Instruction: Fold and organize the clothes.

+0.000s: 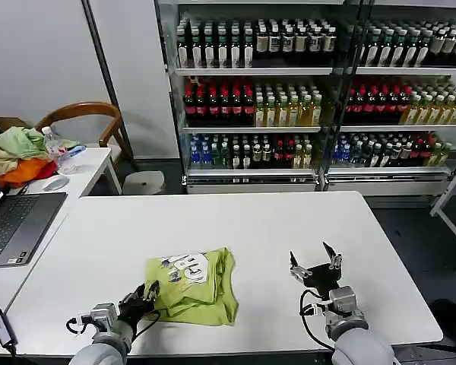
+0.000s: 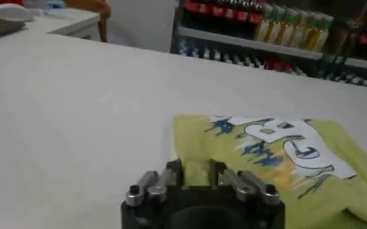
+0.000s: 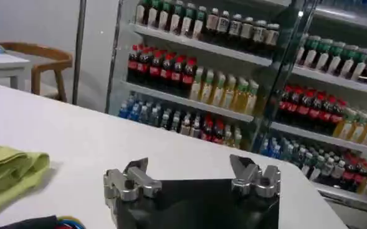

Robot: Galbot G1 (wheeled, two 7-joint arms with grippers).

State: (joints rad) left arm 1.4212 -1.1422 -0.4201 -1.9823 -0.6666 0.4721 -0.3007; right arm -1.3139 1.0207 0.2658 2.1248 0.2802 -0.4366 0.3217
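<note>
In the head view, the lime T-shirt (image 1: 194, 285) lies folded into a rough square on the white bench (image 1: 235, 228), near the robot's edge and left of centre, with a white and blue print facing up on its far left part. The left gripper (image 1: 148, 293) sits at the shirt's near left corner, its dark fingers against the cloth edge; I cannot tell from here how its jaws stand. The right gripper (image 1: 313, 261) hangs over bare bench well to the right of the shirt, jaws spread and holding nothing. On a side desk at far left sit a laptop (image 1: 15, 224) and a heap of pale green and orange garments (image 1: 15, 156)

In the left wrist view, the left gripper (image 2: 195, 171) has its jaws close together with a narrow gap, tips just at the T-shirt (image 2: 333, 174) edge; whether they pinch cloth is unclear

In the right wrist view, the right gripper (image 3: 192, 169) shows jaws wide apart above the bench (image 3: 77, 130), with a fold of the T-shirt (image 3: 12, 171) lying off to one side, apart from it
</note>
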